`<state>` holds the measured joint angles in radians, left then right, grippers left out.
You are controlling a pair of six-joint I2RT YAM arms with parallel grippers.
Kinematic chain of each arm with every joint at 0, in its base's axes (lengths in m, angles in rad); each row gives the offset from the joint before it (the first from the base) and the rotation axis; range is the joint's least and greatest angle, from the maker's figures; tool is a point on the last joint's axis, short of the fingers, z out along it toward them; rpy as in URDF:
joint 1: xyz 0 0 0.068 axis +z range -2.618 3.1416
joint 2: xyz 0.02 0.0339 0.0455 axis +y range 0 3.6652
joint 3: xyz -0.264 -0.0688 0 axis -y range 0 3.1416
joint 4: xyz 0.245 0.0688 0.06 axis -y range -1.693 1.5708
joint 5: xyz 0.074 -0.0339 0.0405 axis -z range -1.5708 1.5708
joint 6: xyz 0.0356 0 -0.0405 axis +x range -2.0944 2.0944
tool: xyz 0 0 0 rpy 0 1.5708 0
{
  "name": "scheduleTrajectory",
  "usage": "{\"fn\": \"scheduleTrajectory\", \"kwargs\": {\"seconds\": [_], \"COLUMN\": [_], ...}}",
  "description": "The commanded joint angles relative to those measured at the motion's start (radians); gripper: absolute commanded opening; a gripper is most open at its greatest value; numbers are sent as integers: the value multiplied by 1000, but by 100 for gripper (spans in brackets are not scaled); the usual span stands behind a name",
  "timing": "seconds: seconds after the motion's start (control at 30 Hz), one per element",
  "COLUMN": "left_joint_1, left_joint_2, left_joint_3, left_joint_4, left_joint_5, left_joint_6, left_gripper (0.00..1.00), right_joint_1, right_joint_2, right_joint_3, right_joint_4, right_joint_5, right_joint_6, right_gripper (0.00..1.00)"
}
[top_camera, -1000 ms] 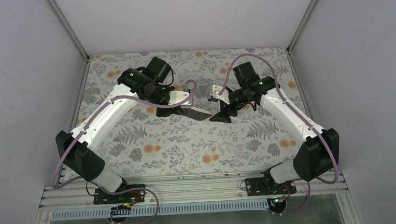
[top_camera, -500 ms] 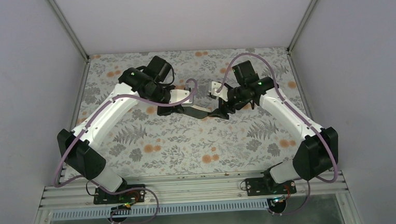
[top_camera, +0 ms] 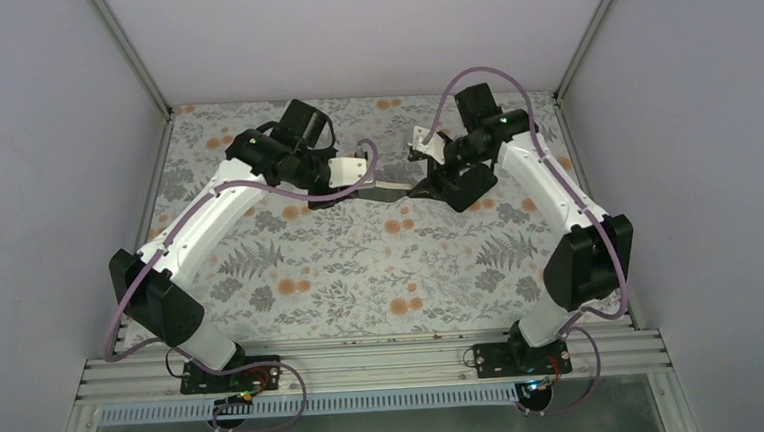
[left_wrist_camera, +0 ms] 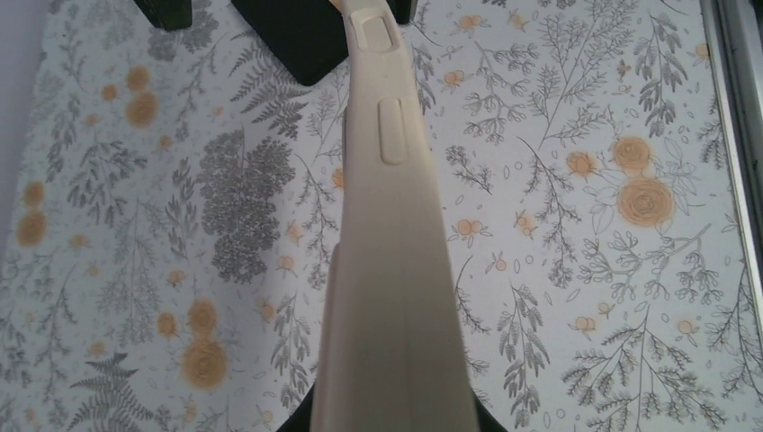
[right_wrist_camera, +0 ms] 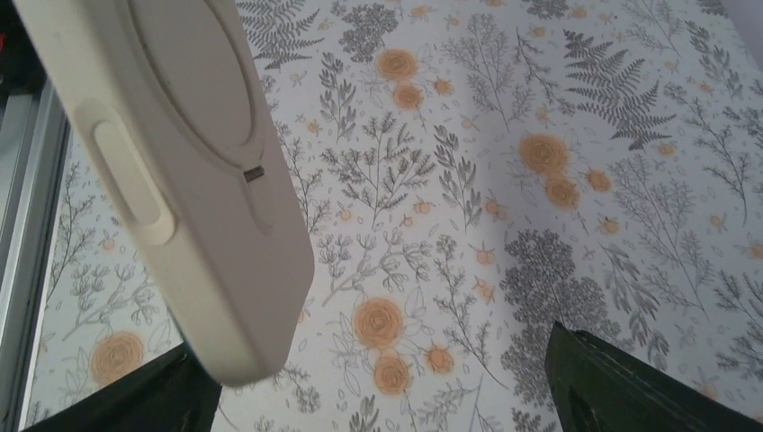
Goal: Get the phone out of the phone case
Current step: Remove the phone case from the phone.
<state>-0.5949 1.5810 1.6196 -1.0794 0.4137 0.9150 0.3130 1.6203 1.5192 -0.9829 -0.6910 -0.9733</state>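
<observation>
A beige phone case (top_camera: 389, 188) hangs above the table between the two arms, and my left gripper (top_camera: 353, 187) is shut on its near end. In the left wrist view the phone case (left_wrist_camera: 391, 270) runs edge-on away from my left gripper (left_wrist_camera: 392, 425), side buttons showing. My right gripper (top_camera: 434, 185) is open at the case's free end. In the right wrist view the case's rounded end (right_wrist_camera: 207, 234) sits just inside the left finger (right_wrist_camera: 135, 396) of my right gripper (right_wrist_camera: 382, 387), far from the right finger (right_wrist_camera: 630, 387). The phone itself shows as a dark slab beneath my right gripper.
The floral-patterned table (top_camera: 362, 277) lies under both arms. Grey walls close the back and sides, and a metal rail (top_camera: 367, 362) runs along the near edge. A metal frame edge (right_wrist_camera: 27, 225) shows at the left of the right wrist view.
Both grippers have moved toward the back of the table. The left carried the case up and back; the right arm swung round, bringing its open jaws to the case's free end.
</observation>
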Motion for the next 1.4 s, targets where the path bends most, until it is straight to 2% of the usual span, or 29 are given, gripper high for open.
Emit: {"fn": "scheduleTrajectory", "kwargs": {"seconds": [0.0,0.13,0.27,0.47,0.6,0.8,1.1,1.37], "left_joint_1": [-13,-13,-13,-13,-13,-12,-13,-13], "left_joint_2": [-36,-34,-27,-16,-12,0,-3,-10], "left_joint_3": [-6,-11,-2,18,25,42,36,28], "left_joint_4": [-111,-101,-95,-85,-75,-77,-72,-43], "left_joint_5": [41,37,40,46,54,64,72,64], "left_joint_6": [32,33,32,28,22,15,11,1], "left_gripper": [2,2,2,2,2,2,2,2], "right_joint_1": [-59,-59,-59,-34,-8,-4,8,13], "right_joint_2": [10,-18,-58,-52,-91,-111,-77,-57], "right_joint_3": [108,94,40,-5,-96,-138,-117,-89], "right_joint_4": [-82,-149,-140,-220,-134,-28,23,0], "right_joint_5": [-25,-56,-58,-102,-87,-109,-119,-133], "right_joint_6": [-90,-130,-131,-172,-133,-80,-44,-55], "right_gripper": [92,92,92,91,91,88,86,85]}}
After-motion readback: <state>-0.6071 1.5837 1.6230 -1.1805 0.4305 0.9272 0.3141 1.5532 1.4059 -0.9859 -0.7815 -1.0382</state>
